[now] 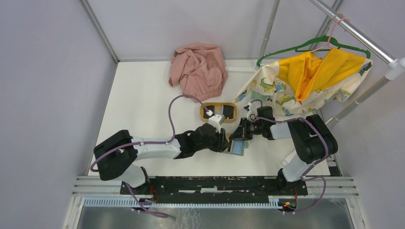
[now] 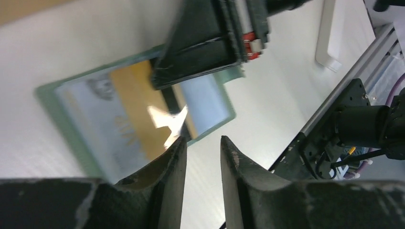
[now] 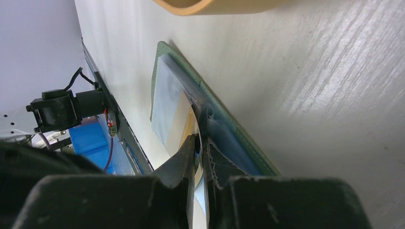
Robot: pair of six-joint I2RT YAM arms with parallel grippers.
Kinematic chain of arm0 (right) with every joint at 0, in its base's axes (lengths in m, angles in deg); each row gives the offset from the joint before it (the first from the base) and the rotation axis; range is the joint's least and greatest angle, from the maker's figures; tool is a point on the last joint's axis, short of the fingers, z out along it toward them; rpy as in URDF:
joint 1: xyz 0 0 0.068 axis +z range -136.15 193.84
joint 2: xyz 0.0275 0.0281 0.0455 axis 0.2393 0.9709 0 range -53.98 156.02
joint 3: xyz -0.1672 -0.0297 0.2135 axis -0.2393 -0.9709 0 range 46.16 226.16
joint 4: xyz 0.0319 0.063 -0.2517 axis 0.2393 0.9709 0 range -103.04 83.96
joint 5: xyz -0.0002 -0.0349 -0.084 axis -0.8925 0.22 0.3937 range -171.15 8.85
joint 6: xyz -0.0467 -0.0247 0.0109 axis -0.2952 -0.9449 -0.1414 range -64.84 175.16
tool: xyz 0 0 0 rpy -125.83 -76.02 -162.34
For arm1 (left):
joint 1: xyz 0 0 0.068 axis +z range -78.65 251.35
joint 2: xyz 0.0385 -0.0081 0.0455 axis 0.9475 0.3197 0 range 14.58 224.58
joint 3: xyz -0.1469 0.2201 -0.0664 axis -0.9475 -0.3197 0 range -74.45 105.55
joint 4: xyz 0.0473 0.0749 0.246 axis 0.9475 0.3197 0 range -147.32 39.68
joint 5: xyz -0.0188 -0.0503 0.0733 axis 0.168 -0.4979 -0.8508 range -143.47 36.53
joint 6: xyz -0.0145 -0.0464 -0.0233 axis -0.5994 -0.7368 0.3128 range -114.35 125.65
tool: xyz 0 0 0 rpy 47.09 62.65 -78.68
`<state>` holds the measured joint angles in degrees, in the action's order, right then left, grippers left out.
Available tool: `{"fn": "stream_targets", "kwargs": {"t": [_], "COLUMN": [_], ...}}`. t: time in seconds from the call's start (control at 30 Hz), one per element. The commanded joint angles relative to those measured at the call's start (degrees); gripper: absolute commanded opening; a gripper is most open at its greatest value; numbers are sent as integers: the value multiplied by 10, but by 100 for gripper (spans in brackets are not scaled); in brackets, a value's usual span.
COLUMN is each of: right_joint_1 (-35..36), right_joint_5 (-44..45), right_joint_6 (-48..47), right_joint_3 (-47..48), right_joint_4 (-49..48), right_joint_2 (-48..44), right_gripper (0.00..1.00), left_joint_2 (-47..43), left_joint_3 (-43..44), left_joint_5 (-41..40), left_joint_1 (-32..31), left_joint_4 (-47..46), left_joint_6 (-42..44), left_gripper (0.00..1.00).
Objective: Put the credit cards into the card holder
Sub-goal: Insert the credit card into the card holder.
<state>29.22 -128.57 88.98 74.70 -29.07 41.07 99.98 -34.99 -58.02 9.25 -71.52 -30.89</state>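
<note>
Lying open and flat on the table (image 1: 143,105) just in front of the wooden tray (image 1: 202,112), the card holder (image 1: 237,148) sits between the two arms. Its blue-grey inside faces up and a gold card (image 2: 136,107) lies across it. Two black cards (image 1: 228,111) are in the tray.

The right gripper (image 3: 200,155) is pinched nearly closed at the holder's far edge. It seems to hold a thin lip of the pocket rather than the card, though the close, oblique wrist view leaves that uncertain. The left gripper (image 2: 203,152) hovers low just beside the near edge, its jaws a narrow gap apart and holding nothing.

The holder looks light and soft, so a push on a card would probably slide or fold it unless one edge is pinned. The cards look stiff, thin and glossy, so they are likely slippery between the pads and awkward to lift off a flat surface. The better hold is probably across a card's short end, leaving most of its length free to enter a slot. The pocket lip needs only a light pinch.
</note>
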Motion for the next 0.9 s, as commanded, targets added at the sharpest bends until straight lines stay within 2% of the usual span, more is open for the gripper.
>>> {"fn": "stream_targets", "kwargs": {"t": [0.0, 0.1, 0.37, 0.57, 0.87], "right_joint_1": [5, 5, 5, 5, 5], "right_joint_5": [41, 41, 39, 38, 37], "right_joint_6": [-11, -12, -11, -12, -14], "right_joint_3": [1, 2, 2, 3, 3], "right_joint_4": [5, 6, 7, 7, 7], "right_joint_2": [12, 12, 12, 13, 14], "right_gripper": [13, 13, 13, 14, 17], "left_joint_2": [68, 115, 187, 209, 224], "left_joint_3": [88, 135, 198, 218, 233], "left_joint_5": [-69, -108, -131, -135, -168], "left_joint_1": [-60, -81, -85, -85, -85], "left_joint_4": [45, 83, 121, 131, 153], "left_joint_6": [-40, -47, -41, -30, -24], "left_gripper": [35, 29, 29, 32, 42]}}
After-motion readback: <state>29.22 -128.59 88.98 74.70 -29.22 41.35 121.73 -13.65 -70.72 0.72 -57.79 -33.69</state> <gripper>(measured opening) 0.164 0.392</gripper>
